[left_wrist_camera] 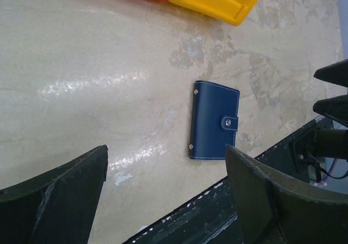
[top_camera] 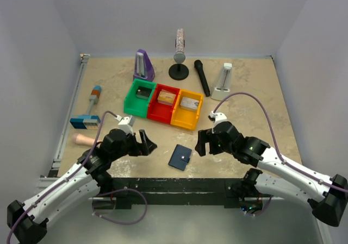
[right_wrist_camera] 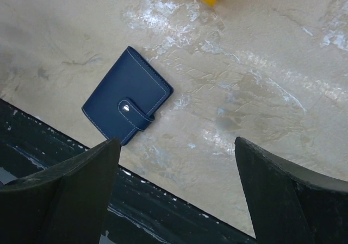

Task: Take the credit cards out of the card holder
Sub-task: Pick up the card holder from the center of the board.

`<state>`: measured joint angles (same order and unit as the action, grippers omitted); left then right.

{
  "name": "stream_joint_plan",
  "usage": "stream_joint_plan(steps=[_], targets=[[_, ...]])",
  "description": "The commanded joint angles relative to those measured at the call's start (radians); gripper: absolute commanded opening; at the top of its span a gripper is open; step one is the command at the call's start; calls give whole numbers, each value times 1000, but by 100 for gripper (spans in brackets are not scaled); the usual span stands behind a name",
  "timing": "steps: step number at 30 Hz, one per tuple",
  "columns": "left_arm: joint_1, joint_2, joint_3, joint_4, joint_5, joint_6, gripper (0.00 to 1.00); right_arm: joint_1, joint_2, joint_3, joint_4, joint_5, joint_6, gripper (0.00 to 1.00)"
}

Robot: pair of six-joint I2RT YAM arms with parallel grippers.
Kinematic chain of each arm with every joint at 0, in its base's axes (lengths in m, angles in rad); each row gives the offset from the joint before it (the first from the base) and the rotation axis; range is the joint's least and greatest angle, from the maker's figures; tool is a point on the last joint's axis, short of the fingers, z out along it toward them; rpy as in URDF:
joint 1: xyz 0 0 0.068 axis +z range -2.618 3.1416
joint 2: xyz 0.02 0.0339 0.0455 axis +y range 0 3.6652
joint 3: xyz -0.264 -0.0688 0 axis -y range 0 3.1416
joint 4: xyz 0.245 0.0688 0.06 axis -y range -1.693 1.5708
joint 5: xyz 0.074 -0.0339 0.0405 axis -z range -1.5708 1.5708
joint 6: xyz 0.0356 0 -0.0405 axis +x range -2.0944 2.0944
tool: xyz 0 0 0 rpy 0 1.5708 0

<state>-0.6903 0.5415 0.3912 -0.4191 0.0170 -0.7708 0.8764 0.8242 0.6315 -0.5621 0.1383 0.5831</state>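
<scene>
Hovering wide open and empty, the left gripper [top_camera: 148, 145] and right gripper [top_camera: 202, 143] are flanking the card holder [top_camera: 180, 157], which is lying fastened shut between them. Approach is apparently under way; the next move likely calls for pinning the holder and undoing its snap [left_wrist_camera: 227, 123], the credit cards being hidden inside.

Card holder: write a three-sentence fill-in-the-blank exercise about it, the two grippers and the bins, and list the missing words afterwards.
1. The card holder lies flat with its cover ____ and snapped.
2. The left gripper and the right gripper flank it, touching nothing, and both have their jaws ____.
3. The bin nearest the card holder is coloured ____.
Missing words: closed; open; yellow.
</scene>
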Motion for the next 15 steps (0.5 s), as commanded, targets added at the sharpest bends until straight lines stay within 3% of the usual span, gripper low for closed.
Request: stream_joint_plan(steps=[1, 9, 15], targets=[[-57, 95, -35, 166, 30, -54, 90, 16, 44, -29, 74, -48, 55, 90], [-74, 244, -46, 262, 50, -58, 87, 35, 183, -84, 211, -123, 184, 89], [-75, 317, -60, 342, 107, -44, 77, 35, 265, -102, 298, -135, 253, 87]])
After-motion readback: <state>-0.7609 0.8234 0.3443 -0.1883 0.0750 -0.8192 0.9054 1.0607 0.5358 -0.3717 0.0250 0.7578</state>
